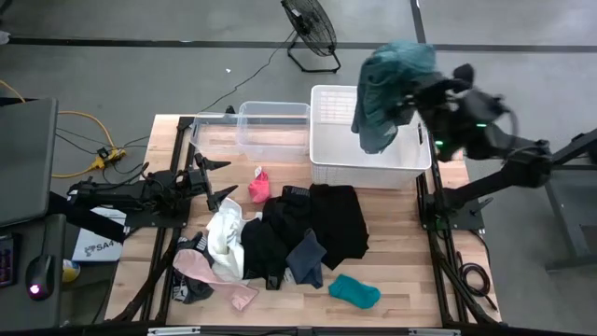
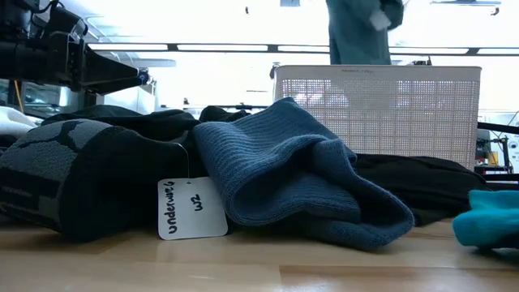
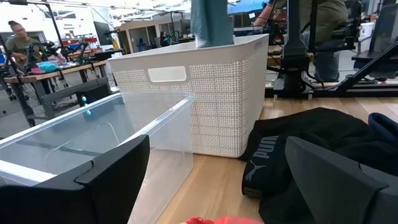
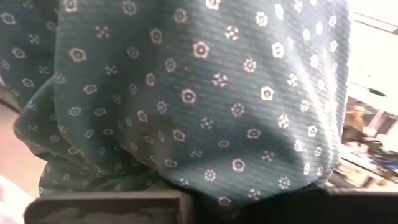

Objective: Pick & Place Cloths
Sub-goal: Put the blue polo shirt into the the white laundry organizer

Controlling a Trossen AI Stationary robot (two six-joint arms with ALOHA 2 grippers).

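The right claw [image 1: 408, 91] is up high over the white slatted plastic basket [image 1: 368, 166]. Its dark arm reaches in from the side and bends at the elbow. The claw is pinched tight on a soft teal-green cloth with tiny white flowers [image 1: 387, 89]. The cloth hangs down from the claw, and its bottom end dangles just over the basket's opening [image 3: 211, 23].

The left claw [image 1: 213, 179] waits low over the wooden table [image 1: 401, 271], its two dark fingers [image 3: 112, 171] spread wide apart. Just in front of it sit a clear plastic bin [image 1: 252, 126] and a small pink cloth [image 1: 258, 186]. Beside it lies a pile of black, white and navy cloths [image 1: 280, 233]. A small bright teal cloth [image 1: 354, 291] lies well away from both claws.
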